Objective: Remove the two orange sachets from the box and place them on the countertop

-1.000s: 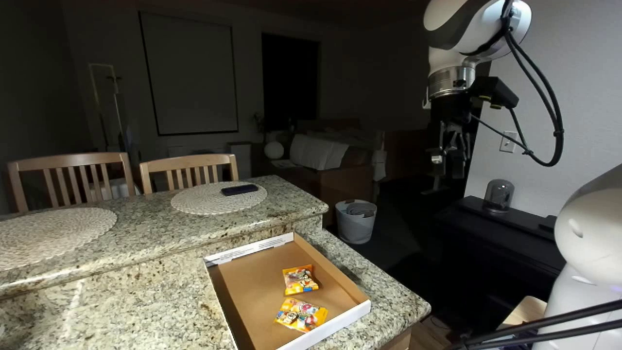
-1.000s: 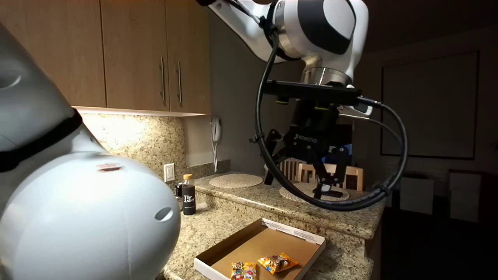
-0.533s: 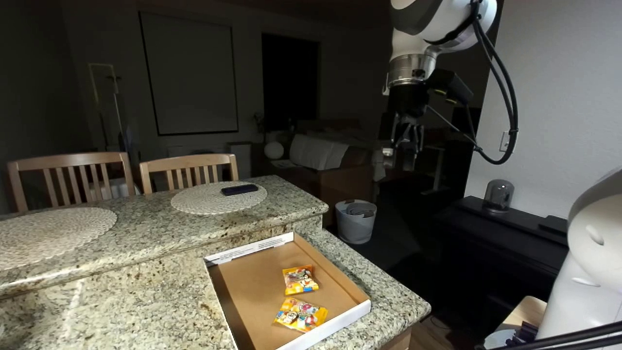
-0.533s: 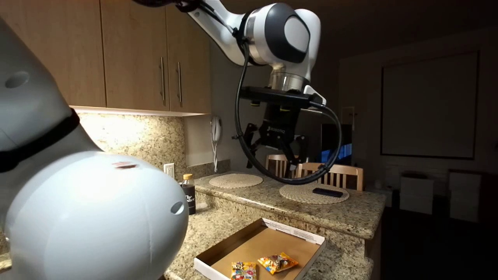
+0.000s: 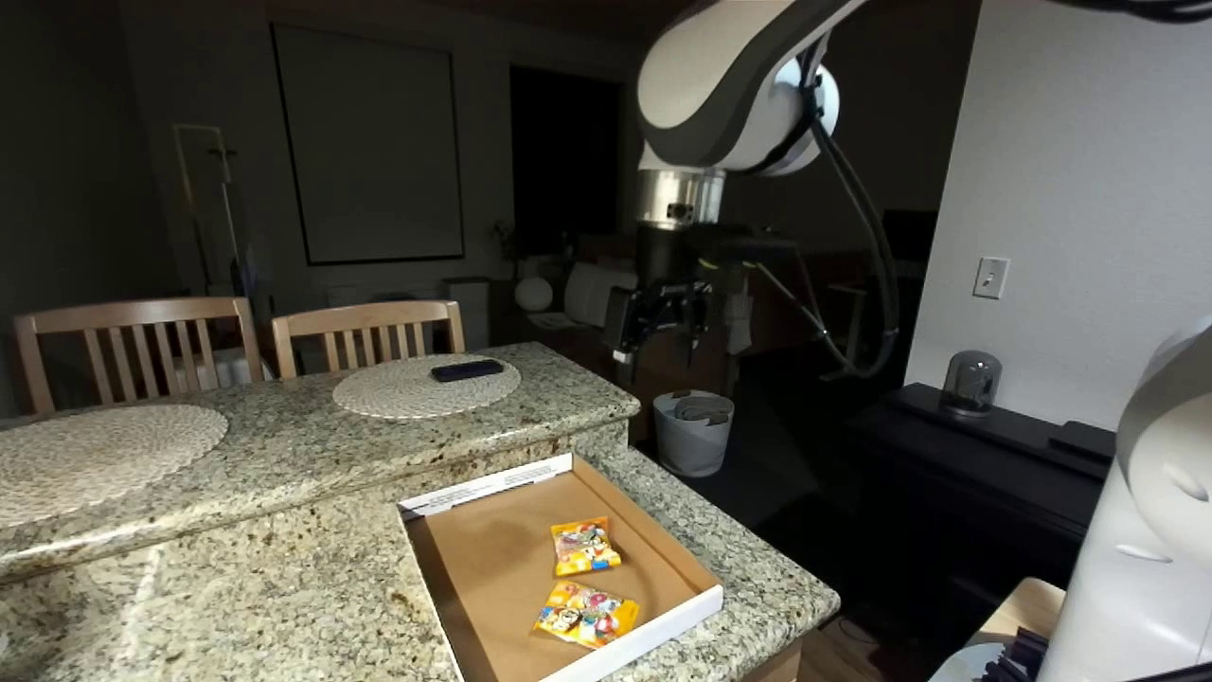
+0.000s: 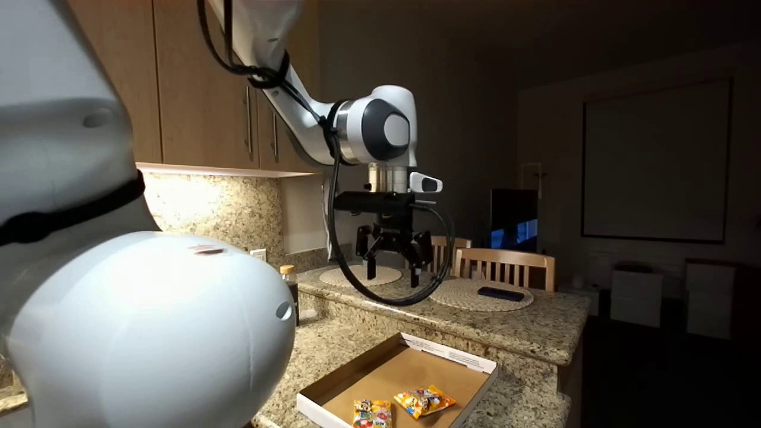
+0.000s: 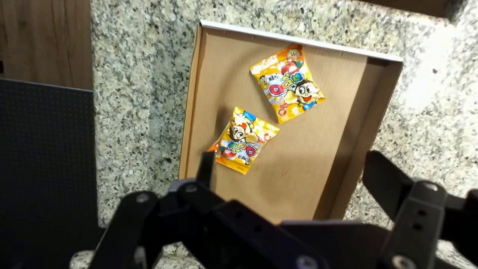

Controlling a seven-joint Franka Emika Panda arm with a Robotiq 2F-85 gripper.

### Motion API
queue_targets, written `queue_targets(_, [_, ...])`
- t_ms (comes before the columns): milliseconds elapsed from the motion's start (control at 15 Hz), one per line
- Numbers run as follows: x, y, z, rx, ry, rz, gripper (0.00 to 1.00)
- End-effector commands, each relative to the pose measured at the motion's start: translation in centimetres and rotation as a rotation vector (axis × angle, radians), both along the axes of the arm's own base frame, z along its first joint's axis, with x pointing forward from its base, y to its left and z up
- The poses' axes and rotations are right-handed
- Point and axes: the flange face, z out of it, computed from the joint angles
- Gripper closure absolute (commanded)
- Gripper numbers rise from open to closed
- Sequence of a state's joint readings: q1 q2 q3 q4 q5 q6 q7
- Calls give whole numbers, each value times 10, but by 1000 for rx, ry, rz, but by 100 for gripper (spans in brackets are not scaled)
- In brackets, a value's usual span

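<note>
The box (image 5: 492, 568) sits on the lower speckled countertop (image 5: 265, 597) and also shows in an exterior view (image 6: 386, 377). Two orange sachets lie apart inside it, one sachet (image 5: 585, 547) flat near the other sachet (image 5: 587, 614). In the wrist view one sachet (image 7: 289, 84) is near the box's top wall and the other sachet (image 7: 242, 142) is lower left, partly behind a fingertip in the picture. My gripper (image 6: 393, 278) is open, empty and pointing down, well above the box. In the wrist view my gripper (image 7: 289, 160) has its fingers wide apart.
A raised granite ledge (image 6: 452, 321) runs behind the box, with round placemats (image 5: 426, 403) and a dark phone (image 5: 467, 370) on it. A bottle (image 6: 290, 279) stands partly hidden behind the arm. Chairs (image 6: 505, 261) stand beyond the ledge. The countertop ends beside the box.
The arm has swung left and come down in both exterior views, and the wrist has turned so the gripper points straighter down. The sachets and box have not moved.
</note>
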State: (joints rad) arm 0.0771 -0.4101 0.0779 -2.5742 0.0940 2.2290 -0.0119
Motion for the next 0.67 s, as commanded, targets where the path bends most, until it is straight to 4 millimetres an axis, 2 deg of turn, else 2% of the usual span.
queue_targets(0, [3,9,-12,-9,16,-18,0])
queue_targets(133, [7,14,-27,-14,42,-35,0])
queue_targets(267, [8,12,-28,-14,46,-40,0])
queue_targets(467, [36,38,-59,15,96,-20,0])
queue_targets(600, [45,56,-84,60,125,-4,0])
